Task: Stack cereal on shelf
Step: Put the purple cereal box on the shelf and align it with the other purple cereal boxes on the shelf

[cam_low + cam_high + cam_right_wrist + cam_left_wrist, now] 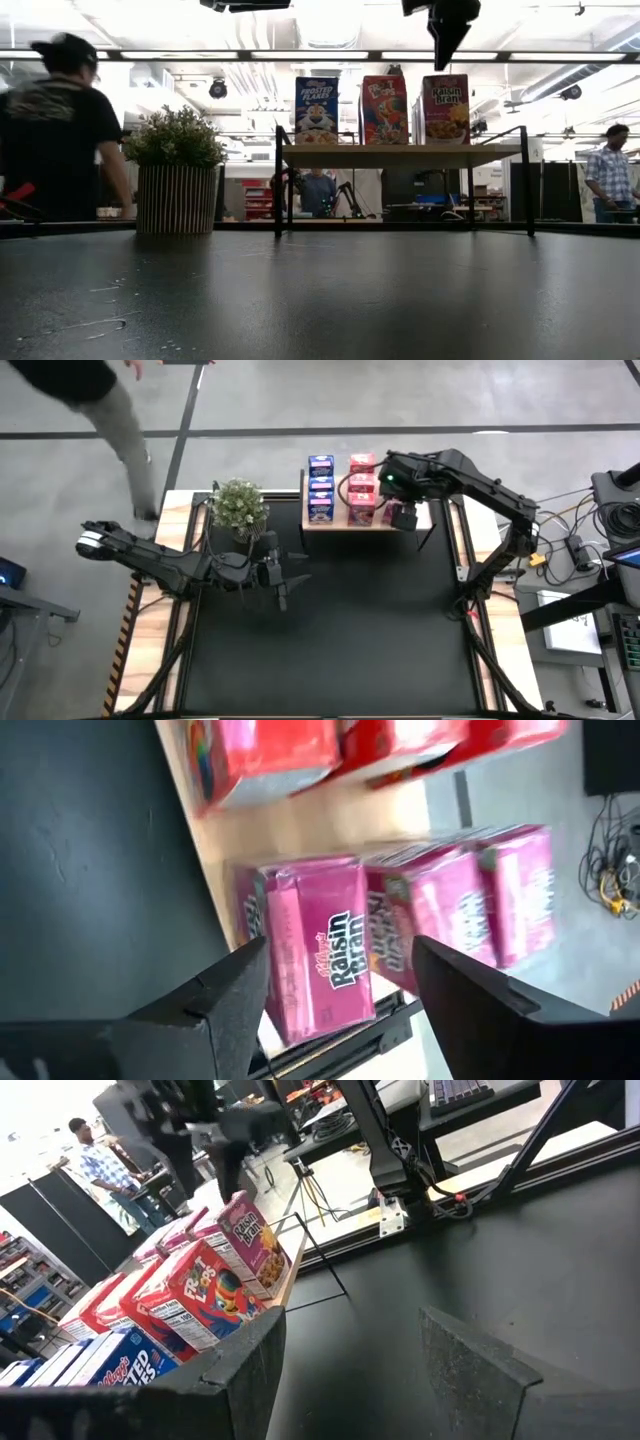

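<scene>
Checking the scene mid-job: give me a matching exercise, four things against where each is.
Things:
1. Frosted Flakes box
2. Raisin Bran box
3. plant
4. left gripper

Places:
A. on the table, left of the shelf
B. open over the bare table, away from the shelf
C. shelf's right row, under the right gripper
D. shelf's left row

Pairs: 1-D, 2-C, 3-A, 4-B

1. "FROSTED FLAKES" is read on the blue cereal box [316, 110] at the shelf's left end in the low view.
2. "RAISIN BRAN" is read on the pink box [446, 108] at the right end; the same wording is seen in the right wrist view [318, 958].
3. The red middle box [384, 110] shows "Froot Loops"; only partly legible.
</scene>
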Action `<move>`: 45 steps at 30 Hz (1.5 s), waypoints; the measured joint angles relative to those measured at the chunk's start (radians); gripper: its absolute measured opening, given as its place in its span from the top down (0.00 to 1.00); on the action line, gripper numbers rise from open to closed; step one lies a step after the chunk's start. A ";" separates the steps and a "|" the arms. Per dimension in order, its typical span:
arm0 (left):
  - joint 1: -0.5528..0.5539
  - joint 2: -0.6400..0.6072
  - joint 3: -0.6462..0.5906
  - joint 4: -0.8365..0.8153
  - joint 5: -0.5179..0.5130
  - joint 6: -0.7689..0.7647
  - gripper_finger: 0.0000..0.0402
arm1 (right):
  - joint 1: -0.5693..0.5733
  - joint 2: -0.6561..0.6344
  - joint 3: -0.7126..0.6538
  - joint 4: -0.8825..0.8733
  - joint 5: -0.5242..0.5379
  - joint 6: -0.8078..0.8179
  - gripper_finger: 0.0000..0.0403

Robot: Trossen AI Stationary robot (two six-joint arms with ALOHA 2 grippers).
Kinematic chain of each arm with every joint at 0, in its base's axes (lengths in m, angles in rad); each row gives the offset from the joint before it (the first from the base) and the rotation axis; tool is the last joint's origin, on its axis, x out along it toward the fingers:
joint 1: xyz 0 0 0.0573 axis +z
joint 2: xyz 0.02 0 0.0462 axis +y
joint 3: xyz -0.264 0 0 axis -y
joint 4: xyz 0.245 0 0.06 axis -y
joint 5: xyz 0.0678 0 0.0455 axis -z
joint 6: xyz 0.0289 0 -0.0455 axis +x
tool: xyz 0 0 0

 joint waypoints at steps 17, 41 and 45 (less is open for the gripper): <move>0.000 0.000 0.000 0.000 0.000 0.000 0.48 | 0.000 0.001 -0.007 0.040 -0.048 0.067 0.96; 0.000 0.000 0.000 0.000 0.000 0.000 0.48 | 0.000 0.001 -0.024 0.001 -0.025 0.008 0.98; 0.000 0.000 0.000 0.000 0.000 0.000 0.48 | 0.000 0.001 -0.024 0.001 -0.025 -0.026 0.98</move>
